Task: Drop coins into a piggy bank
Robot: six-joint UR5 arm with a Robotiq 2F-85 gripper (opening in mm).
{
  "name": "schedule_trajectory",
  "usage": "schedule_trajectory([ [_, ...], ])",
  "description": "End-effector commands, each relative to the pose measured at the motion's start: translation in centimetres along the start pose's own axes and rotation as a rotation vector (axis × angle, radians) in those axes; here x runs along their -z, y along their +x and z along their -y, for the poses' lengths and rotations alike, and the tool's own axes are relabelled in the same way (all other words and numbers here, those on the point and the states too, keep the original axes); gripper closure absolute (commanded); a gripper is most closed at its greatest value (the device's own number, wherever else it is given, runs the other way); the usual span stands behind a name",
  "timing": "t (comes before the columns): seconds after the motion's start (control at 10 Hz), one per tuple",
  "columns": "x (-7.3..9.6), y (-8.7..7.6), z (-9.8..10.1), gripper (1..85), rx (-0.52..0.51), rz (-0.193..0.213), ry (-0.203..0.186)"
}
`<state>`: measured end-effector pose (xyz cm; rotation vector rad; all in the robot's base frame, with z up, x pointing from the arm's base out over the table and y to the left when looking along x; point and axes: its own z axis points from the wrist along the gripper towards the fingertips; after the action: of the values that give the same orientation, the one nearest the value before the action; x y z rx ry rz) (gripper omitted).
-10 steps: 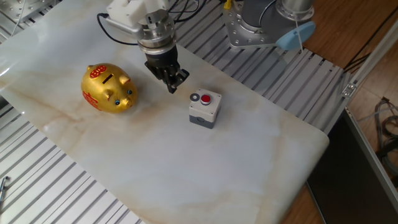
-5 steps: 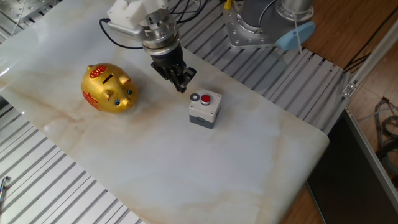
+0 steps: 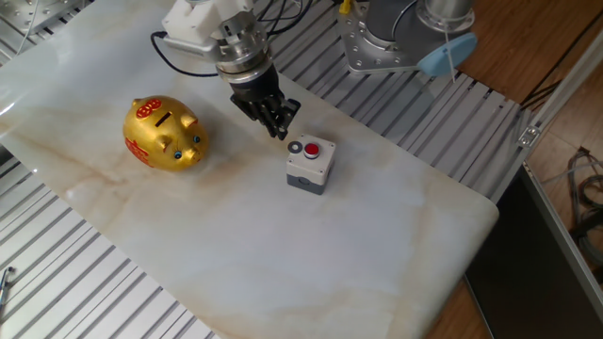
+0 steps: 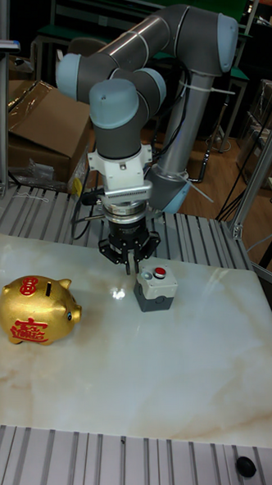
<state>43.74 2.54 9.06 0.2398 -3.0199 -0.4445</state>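
Note:
The gold piggy bank [image 3: 162, 134] with red markings and a dark top slot stands on the left of the marble slab, and the tall fixed view shows this piggy bank [image 4: 36, 309] side-on. One coin [image 3: 296, 148], a small dark disc with a pale centre, lies on top of the grey box beside the red button. My gripper [image 3: 280, 132] hangs tilted just up-left of that coin, and its fingers meet at the tips with nothing seen between them. From the front, the gripper [image 4: 131, 268] hovers at the box's left top edge and leaves the coin in sight.
The small grey box [image 3: 309, 168] with a red button [image 3: 313, 149] sits mid-slab, right of the pig. Ribbed metal table [image 3: 396, 122] surrounds the marble slab [image 3: 283, 245]. The arm's base [image 3: 377, 42] stands behind, cables trailing near the wrist.
The gripper has moved right and slightly away from the pig, ending close to the grey box's coin. Pig, box and coin have not moved.

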Motion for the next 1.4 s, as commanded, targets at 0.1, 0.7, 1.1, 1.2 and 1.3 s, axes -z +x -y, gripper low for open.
schedule_trajectory([
  [0.1, -0.1, -0.6, -0.5, 57.7, 0.042, 0.023, -0.048],
  [0.7, -0.2, -0.7, -1.0, 55.0, 0.056, 0.028, -0.082],
  [1.1, -0.4, -0.5, -1.4, 55.3, 0.076, 0.025, -0.108],
  [1.2, -0.5, -0.4, -1.3, 55.3, 0.079, 0.023, -0.112],
  [1.3, -0.6, -0.3, -1.2, 55.3, 0.081, 0.021, -0.112],
])
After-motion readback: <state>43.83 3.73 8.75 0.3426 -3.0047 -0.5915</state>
